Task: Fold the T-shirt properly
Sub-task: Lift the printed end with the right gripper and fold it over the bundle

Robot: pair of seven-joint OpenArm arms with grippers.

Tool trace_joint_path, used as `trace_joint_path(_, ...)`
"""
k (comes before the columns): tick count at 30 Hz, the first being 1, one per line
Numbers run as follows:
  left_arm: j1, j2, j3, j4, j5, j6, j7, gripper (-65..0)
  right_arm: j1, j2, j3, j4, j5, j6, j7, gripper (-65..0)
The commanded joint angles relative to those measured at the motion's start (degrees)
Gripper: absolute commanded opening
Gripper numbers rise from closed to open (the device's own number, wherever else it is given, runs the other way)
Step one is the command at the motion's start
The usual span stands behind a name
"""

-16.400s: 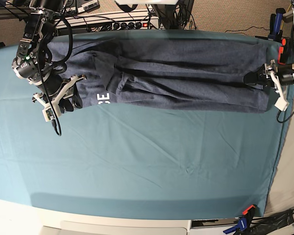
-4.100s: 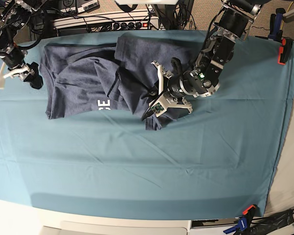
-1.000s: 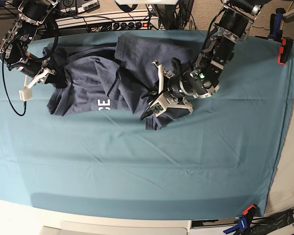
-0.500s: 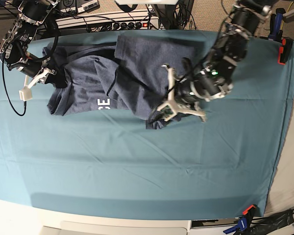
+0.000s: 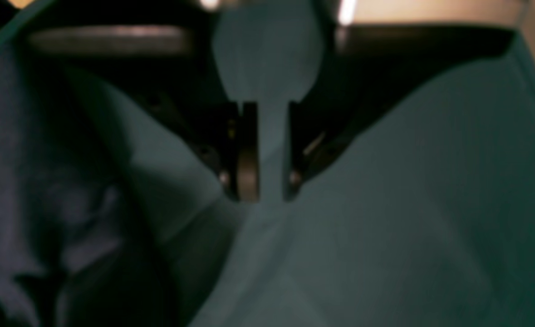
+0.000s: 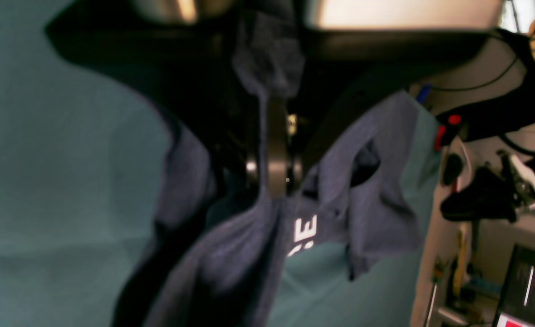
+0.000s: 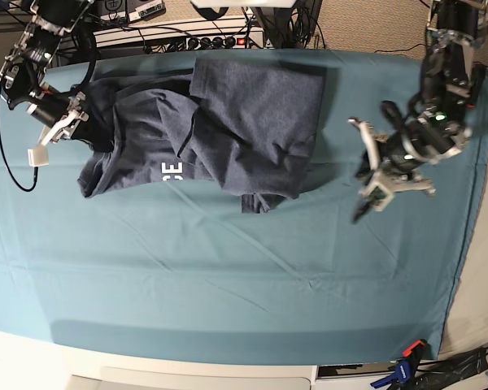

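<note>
— Where do the arms stand around the T-shirt (image 7: 228,114)?

— The right gripper (image 7: 73,123) is at the shirt's outer edge, on the side away from the other arm, its arm reaching in from the far corner of the teal cloth (image 7: 228,276). Its jaws are pinched shut on a fold of the navy fabric, which hangs bunched below them in the right wrist view. The left gripper (image 7: 372,175) hangs over bare cloth, well apart from the shirt's opposite edge, its arm coming down from the far side. Its jaws stand a narrow way apart with only teal cloth showing between them.

— And the shirt itself, and the room around it?

— It lies rumpled on the far half of the cloth, one layer folded over, white letters (image 7: 172,171) facing up. The whole near half of the cloth beyond the shirt's near edge is bare.
</note>
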Motion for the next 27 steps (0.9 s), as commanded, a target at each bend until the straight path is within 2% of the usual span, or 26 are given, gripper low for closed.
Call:
trace_joint_path(1, 0.1, -0.8, -2.2, 1.0, -1.6, -0.5, -1.0, -53.1, -0.3, 0.6, 0.3, 2.8, 2.4, 0.4, 0.8, -65.0)
trace_joint_path(5, 2.9, -0.8, -8.9, 1.0, -5.4, -2.6, -0.9, -53.1, -4.2, -2.1, 0.3, 12.0, 2.4, 0.4, 0.8, -65.0)
trace_joint_path(9, 5.2, -0.8, -13.4, 1.0, -8.0, -2.7, -1.0, -53.1, -7.1, -7.0, 0.2, 21.9, 2.6, 0.4, 0.8, -65.0)
trace_joint_path(13, 7.2, -0.8, -16.2, 1.0, -10.0, -4.1, -0.9, -53.1, -8.1, -11.5, 0.2, 29.8, 2.6, 0.4, 0.8, -65.0)
trace_joint_path(18, 8.3, -0.8, -17.1, 1.0, -10.8, -4.2, -0.9, -53.1, -8.1, -14.8, -0.7, 34.7, 2.0, 0.4, 0.8, -65.0)
trace_joint_path(24, 8.3, -0.8, -17.1, 1.0, -10.7, -4.2, -1.0, -53.1, -8.1, -17.0, -10.2, 35.1, -5.6, 0.4, 1.5, -65.0)
trace_joint_path(27, 8.3, -0.8, -17.1, 1.0, -10.7, -4.2, -0.9, -53.1, -8.0, -17.0, -16.9, 35.1, -13.2, 0.4, 7.4, -65.0)
